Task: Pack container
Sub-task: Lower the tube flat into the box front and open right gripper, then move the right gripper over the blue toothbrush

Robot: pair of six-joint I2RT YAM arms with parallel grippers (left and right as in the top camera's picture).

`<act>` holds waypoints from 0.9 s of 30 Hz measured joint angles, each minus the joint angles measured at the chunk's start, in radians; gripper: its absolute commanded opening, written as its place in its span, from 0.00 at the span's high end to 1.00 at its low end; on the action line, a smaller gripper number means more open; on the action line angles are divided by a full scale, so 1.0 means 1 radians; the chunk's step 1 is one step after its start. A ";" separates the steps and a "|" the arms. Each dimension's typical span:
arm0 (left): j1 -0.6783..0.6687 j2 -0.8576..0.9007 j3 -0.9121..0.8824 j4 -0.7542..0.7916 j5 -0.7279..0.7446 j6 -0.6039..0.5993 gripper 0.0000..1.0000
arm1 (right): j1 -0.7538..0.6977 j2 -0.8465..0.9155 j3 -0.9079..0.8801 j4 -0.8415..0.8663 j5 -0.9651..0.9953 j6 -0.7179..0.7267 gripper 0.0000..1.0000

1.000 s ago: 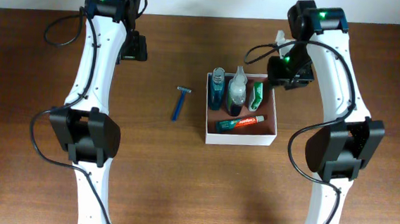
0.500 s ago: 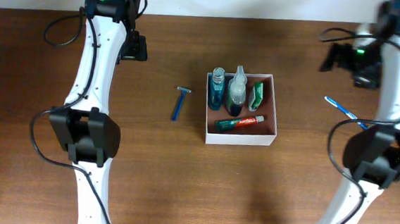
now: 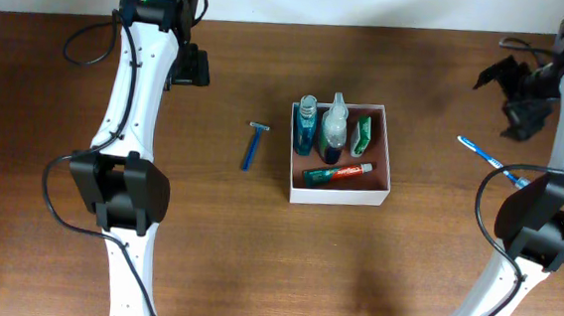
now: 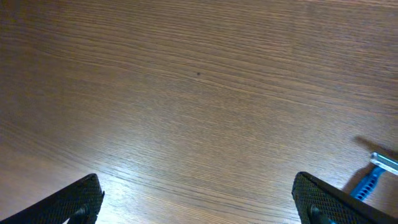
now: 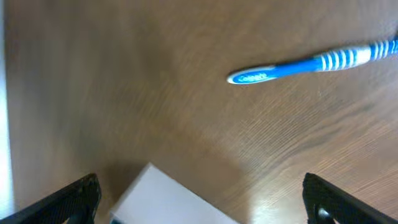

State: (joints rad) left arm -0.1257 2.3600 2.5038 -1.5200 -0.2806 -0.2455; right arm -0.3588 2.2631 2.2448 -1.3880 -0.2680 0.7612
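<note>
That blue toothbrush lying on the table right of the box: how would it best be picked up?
Probably mid-handle on the toothbrush, the right end effector coming straight down with fingers across its thin width: it lies flat and slanted on the table, so only its long sides offer grip.

'Colgate' is reading clearly on the blue toothbrush — lettering on the toothpaste tube (image 3: pixel 339 173) is showing only as blur.

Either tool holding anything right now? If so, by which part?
Nothing is held. The left tool and right tool are both open and empty; the toothbrush and razor lie loose on the table.
</note>
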 measured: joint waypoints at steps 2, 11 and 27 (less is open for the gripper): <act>0.000 0.000 0.000 0.000 0.009 0.000 0.01 | 0.001 0.000 -0.058 0.029 0.006 0.133 0.01; 0.000 0.000 0.000 0.000 0.021 0.000 0.01 | 0.002 0.000 -0.234 0.183 0.019 0.710 0.01; 0.000 0.000 0.000 0.000 0.022 0.000 0.01 | 0.002 0.000 -0.319 0.214 0.342 1.001 0.01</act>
State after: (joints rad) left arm -0.1257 2.3600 2.5038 -1.5204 -0.2584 -0.2455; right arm -0.3565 2.2631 1.9255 -1.1736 0.0738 1.7622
